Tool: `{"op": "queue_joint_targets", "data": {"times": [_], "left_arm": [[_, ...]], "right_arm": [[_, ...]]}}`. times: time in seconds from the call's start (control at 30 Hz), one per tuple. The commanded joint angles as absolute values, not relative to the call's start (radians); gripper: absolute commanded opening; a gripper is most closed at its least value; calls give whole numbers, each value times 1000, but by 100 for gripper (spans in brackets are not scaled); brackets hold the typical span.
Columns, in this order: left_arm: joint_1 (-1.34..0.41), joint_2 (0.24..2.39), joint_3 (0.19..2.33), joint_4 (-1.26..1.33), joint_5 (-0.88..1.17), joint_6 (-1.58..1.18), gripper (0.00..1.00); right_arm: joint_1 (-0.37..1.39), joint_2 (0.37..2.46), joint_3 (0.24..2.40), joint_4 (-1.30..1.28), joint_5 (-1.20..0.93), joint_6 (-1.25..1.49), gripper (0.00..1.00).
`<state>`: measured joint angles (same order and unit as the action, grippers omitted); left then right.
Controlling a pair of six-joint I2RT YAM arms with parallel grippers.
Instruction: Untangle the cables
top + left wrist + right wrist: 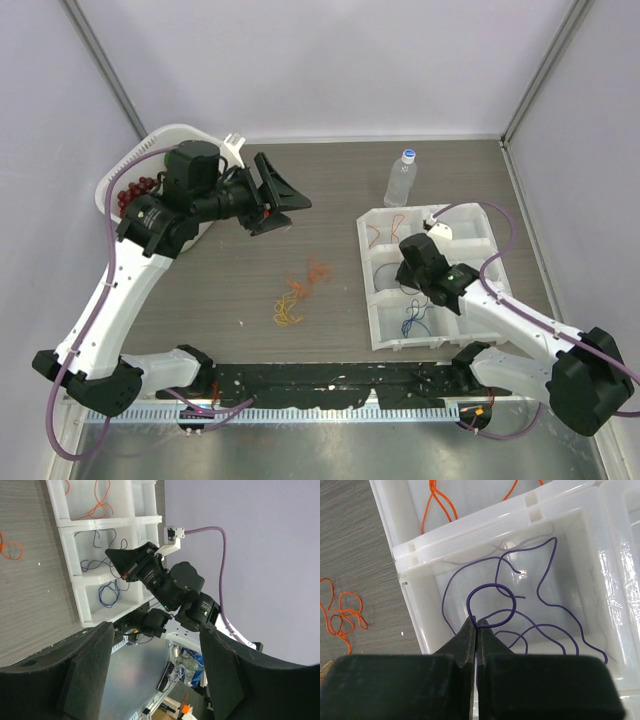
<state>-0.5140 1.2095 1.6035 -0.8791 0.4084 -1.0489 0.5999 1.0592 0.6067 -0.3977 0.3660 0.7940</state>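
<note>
My right claw [475, 622] is clamped on a thin purple wire [490, 600] in the white plastic tray's [415, 550] middle left compartment. My left claw [285, 205] hangs apart, empty. Thin orange and yellow wires [298, 290] lie tangled mid-bench. Pulling up could drag the crossing purple loops out.

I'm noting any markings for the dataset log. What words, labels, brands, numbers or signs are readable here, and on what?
No text is readable in any view.
Bottle: any label print is too small to read.
Blue packaging below the table edge, left wrist view: print blurred, unreadable.
Tray and purple cable: no markings show.
</note>
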Motion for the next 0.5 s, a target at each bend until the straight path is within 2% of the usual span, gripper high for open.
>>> {"op": "queue_joint_targets", "data": {"times": [0.0, 0.33, 0.47], "left_arm": [[-509, 1186, 1592, -836, 443, -1054, 72], [-509, 1184, 1595, -848, 460, -1051, 73], [-511, 1172, 1595, -867, 453, -1042, 73]], "right_arm": [[588, 1110, 632, -380, 354, 835, 1], [492, 1427, 883, -517, 278, 628, 1], [492, 1393, 923, -555, 262, 566, 12]]}}
